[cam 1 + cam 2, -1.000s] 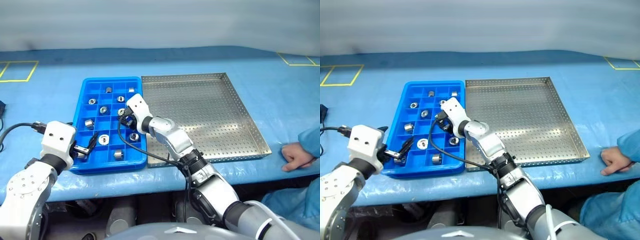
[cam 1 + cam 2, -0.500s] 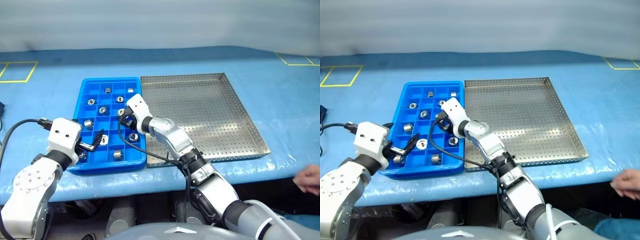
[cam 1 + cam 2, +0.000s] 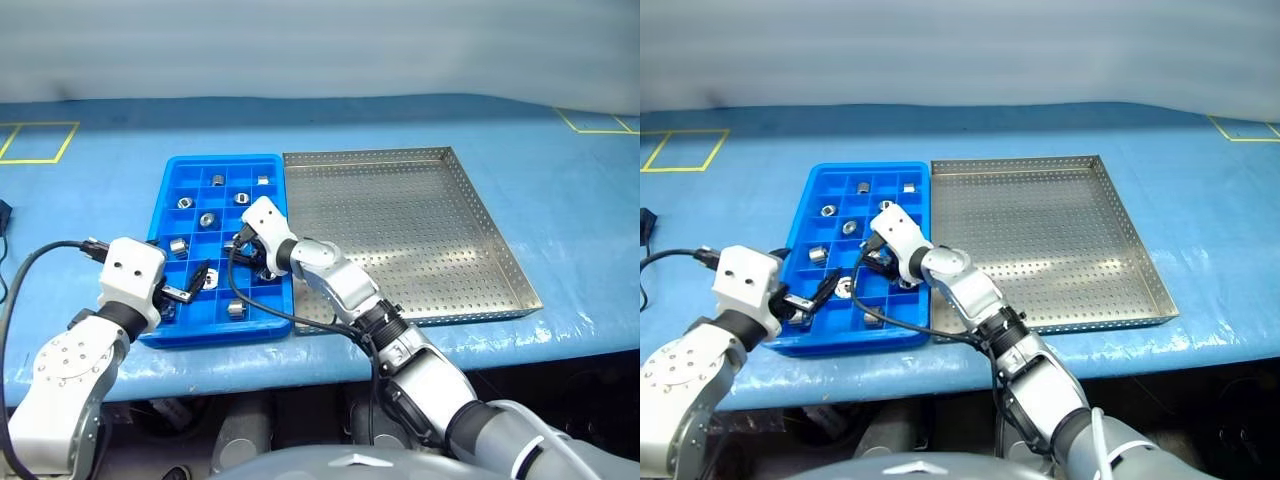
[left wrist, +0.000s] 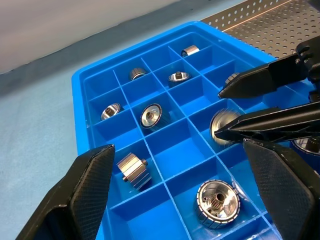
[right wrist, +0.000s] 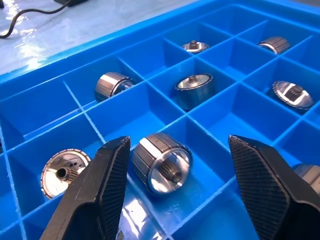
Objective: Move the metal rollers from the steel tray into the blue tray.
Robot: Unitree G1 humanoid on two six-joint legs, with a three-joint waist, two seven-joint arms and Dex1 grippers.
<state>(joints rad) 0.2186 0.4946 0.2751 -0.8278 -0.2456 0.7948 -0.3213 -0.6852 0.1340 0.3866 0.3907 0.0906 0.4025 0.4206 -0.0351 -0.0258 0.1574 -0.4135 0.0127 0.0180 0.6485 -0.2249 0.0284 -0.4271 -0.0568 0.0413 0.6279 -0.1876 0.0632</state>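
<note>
Nearest the robot, the left gripper (image 3: 190,284) hangs over the near left corner of the bright blue plastic tray with a grid of square compartments (image 3: 170,330), its two black fingers (image 4: 85,192) spread wide with nothing between them. Just beyond it, the right gripper (image 3: 243,252) reaches across from the right and sits low over the middle of the blue tray, its fingers (image 5: 102,187) parted on either side of one small shiny silver metal roller (image 5: 161,163), which lies on its side on the floor of a cell; the fingers stand clear of it, so the roller is released and not gripped. The left wrist view shows the right gripper's two thin black fingertips apart above a cell near the tray's centre. The other metal rollers lie one to a cell across the blue tray: one (image 3: 235,309) in the near row, one (image 3: 179,246) toward the left side, and several in the far rows, among them one (image 3: 217,180) by the far rim. To the right of the blue tray, touching it along its long side, lies the large flat silver-grey steel tray with a perforated floor and low rim (image 3: 480,305). Both trays rest on a blue-covered table (image 3: 560,190), with yellow tape marks (image 3: 40,125) at its far corners.
</note>
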